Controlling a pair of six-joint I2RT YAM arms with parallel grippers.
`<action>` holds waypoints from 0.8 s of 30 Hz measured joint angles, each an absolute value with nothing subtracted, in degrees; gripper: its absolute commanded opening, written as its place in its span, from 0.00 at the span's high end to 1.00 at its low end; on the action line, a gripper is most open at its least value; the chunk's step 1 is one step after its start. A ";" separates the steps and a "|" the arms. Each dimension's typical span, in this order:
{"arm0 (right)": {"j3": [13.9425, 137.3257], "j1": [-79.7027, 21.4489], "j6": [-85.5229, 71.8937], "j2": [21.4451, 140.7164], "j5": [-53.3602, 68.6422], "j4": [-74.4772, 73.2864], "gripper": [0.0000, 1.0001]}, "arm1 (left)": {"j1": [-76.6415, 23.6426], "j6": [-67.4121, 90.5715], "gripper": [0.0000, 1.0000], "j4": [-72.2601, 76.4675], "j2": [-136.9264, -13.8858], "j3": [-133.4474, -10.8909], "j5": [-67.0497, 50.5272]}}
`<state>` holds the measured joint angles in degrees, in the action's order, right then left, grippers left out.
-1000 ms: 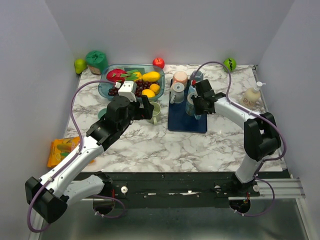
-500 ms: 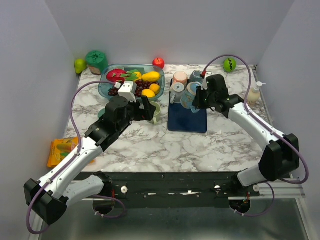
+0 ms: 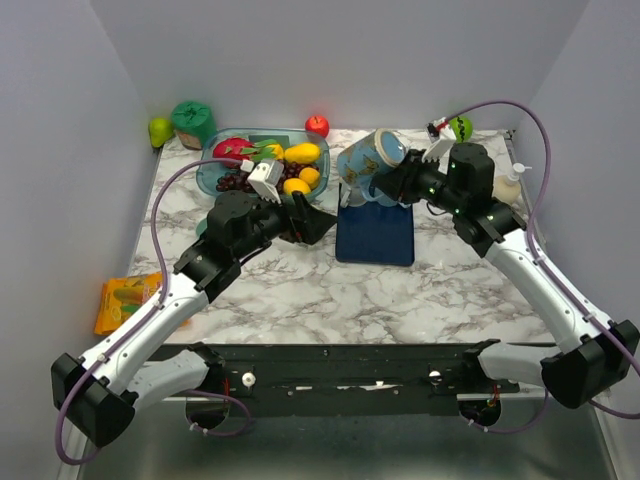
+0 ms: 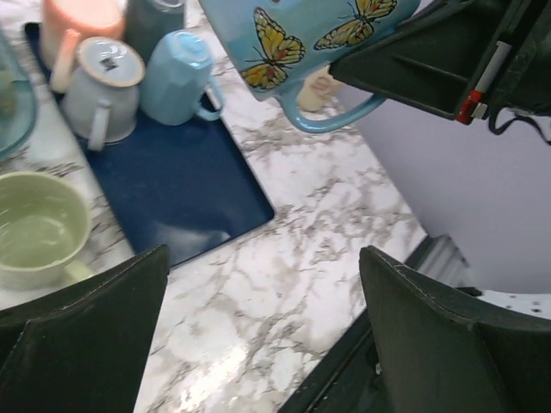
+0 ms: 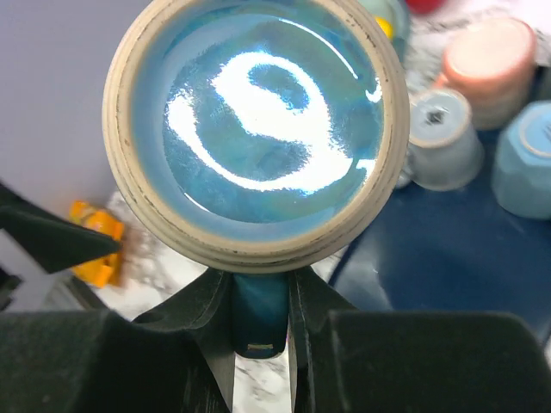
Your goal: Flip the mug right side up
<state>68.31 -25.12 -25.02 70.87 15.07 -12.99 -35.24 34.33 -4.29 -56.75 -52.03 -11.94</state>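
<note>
A blue mug with yellow butterflies (image 3: pixel 362 157) hangs tilted in the air above the back of the navy tray (image 3: pixel 375 240). My right gripper (image 3: pixel 397 180) is shut on its handle. In the right wrist view the mug (image 5: pixel 256 129) turns one round, beige-rimmed end to the camera, and the blue handle sits pinched between the fingers of the gripper (image 5: pixel 258 318). It also shows in the left wrist view (image 4: pixel 301 26), top middle. My left gripper (image 3: pixel 310 222) is open and empty, above the marble next to the tray's left edge (image 4: pixel 267 327).
On the tray stand a pink mug (image 4: pixel 82 21), a grey-white upturned mug (image 4: pixel 99 82) and a light blue mug (image 4: pixel 176 73). A green mug (image 4: pixel 39 228) stands upright left of the tray. A fruit bowl (image 3: pixel 225 180), soap bottle (image 3: pixel 505 185) and orange packet (image 3: pixel 125 300) lie around.
My right gripper has lifted the butterfly mug off the tray, raising it back and left while tilting it. The left gripper has turned slightly to the right.
</note>
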 measured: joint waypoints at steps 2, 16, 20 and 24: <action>68.31 -26.11 -26.94 69.60 16.58 -10.31 0.99 | -35.24 36.10 0.01 -0.69 -57.63 -52.05 -14.50; 69.38 -30.72 -38.81 68.10 24.82 4.95 0.99 | -35.27 47.07 0.22 19.29 -65.06 -57.95 -22.17; 69.38 -31.03 -41.71 67.64 25.80 8.73 0.99 | -35.27 50.52 0.35 22.76 -65.71 -58.39 -22.20; 69.38 -31.05 -44.16 66.92 26.87 12.27 0.99 | -35.27 52.77 0.45 25.04 -65.78 -58.39 -22.22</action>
<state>69.38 -31.05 -44.16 66.92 26.87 12.27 -35.27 52.77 25.04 -65.78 -58.39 -22.22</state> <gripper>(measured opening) 0.297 0.604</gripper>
